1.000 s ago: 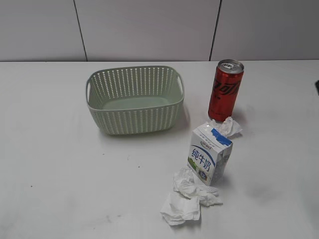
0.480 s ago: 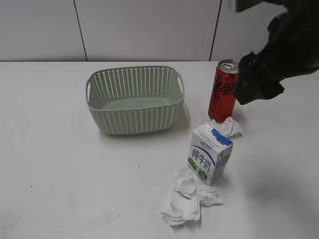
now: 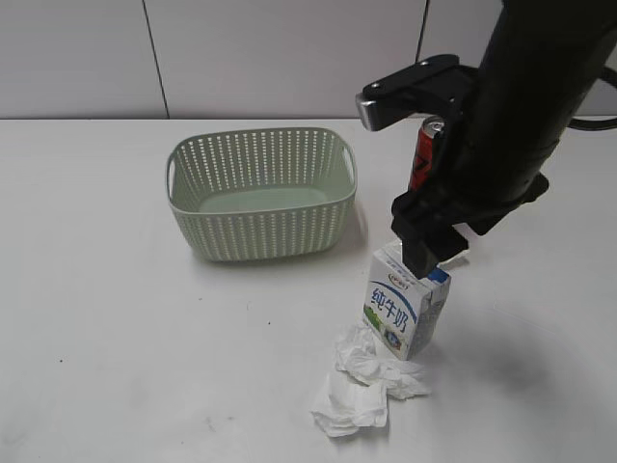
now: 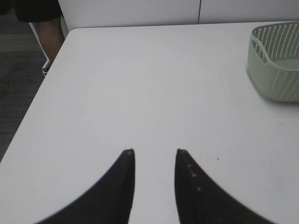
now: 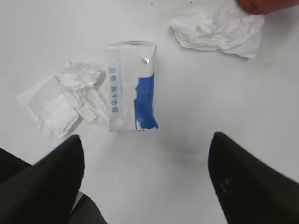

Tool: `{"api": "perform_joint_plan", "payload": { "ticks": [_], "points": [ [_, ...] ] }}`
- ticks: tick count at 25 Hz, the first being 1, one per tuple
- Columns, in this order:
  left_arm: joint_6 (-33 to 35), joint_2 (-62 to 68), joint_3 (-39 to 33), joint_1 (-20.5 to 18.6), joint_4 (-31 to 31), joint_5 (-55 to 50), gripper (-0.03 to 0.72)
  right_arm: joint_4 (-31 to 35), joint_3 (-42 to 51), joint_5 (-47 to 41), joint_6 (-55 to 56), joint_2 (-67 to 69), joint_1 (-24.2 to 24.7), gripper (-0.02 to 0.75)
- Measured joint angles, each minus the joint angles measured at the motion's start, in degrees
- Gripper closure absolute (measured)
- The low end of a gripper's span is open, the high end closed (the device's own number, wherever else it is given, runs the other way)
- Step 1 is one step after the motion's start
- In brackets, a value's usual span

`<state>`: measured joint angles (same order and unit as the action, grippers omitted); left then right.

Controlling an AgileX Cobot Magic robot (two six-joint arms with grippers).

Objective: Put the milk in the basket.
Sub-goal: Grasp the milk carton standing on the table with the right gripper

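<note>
R gripper (image 3: pixel 431 253) hangs directly above the small white milk carton with blue lettering (image 3: pixel 405 301), jaws spread wide, empty; wrist view shows both black fingers (image 5: pixel 247 179) flanking empty tabletop just short of the carton top, no contact. Carton stands upright, mid-table toward the right & near edge. Crumpled white tissue (image 3: pixel 364 384) touches its base on the near side; another wad (image 5: pixel 218 29) lies on its far side, by the red soda can (image 3: pixel 422 156), mostly hidden behind the arm. Pale green perforated plastic basket (image 3: pixel 260 193) sits toward the far edge, well apart from carton, nothing inside. L gripper (image 4: pixel 154 158) over the white table (image 3: pixel 116 318) nr left edge, narrow gap, holding nothing.
</note>
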<state>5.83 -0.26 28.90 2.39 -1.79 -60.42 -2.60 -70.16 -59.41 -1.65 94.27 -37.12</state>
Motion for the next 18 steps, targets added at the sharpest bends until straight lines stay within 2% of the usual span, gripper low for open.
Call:
{"api": "perform_joint_plan", "payload": {
  "ticks": [13,18],
  "points": [
    [0.00,0.00,0.00,0.00,0.00,0.00,0.467,2.05,-1.50,4.44,0.07,10.15,0.00,0.099],
    [0.00,0.00,0.00,0.00,0.00,0.00,0.467,2.05,-1.54,6.38,0.07,13.72,0.00,0.127]
  ]
}}
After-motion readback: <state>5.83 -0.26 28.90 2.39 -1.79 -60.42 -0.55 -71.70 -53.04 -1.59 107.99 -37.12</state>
